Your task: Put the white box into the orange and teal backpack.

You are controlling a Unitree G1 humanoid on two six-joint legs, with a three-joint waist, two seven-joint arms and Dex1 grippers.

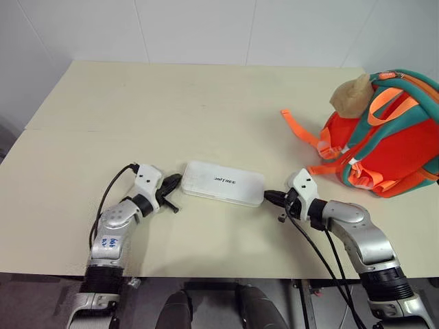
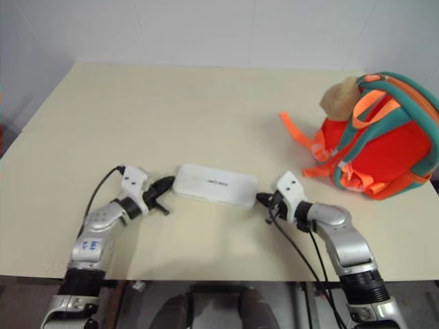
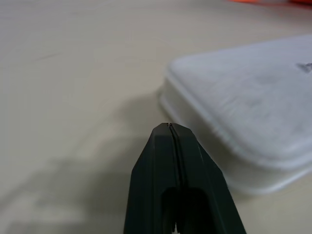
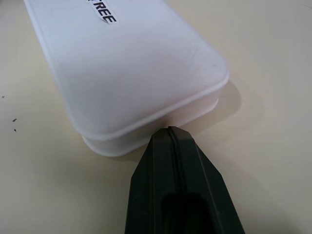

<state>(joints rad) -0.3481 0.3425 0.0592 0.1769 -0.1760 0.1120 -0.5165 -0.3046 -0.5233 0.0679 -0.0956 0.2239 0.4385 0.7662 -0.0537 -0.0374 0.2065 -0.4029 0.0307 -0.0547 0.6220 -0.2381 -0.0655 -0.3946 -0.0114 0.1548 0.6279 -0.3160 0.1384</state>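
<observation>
1. The white box (image 1: 223,183) lay flat on the cream table (image 1: 206,103), near the front edge, well apart from the orange and teal backpack (image 1: 384,140) at the table's far right.
2. The left tool (image 1: 171,186) sat just beside the box's left end with its 2 black fingers pressed together, holding nothing; in its wrist view the tip stood just short of the box's corner.
3. The right tool (image 1: 269,198) was likewise closed and empty, its tip at the box's right end, touching it or very nearly so.
4. The step in hand looked like bracketing the box from both ends, so the pick-up had not yet happened.
5. The next move would likely call for turning the box square with the 2 closed tips, then opening both tools to grasp it and carrying it right toward the backpack.
6. The box was a flat, elongated white case with rounded corners, a lipped seam around its side and small dark lettering on top; it would probably slip under uneven pressure.
</observation>
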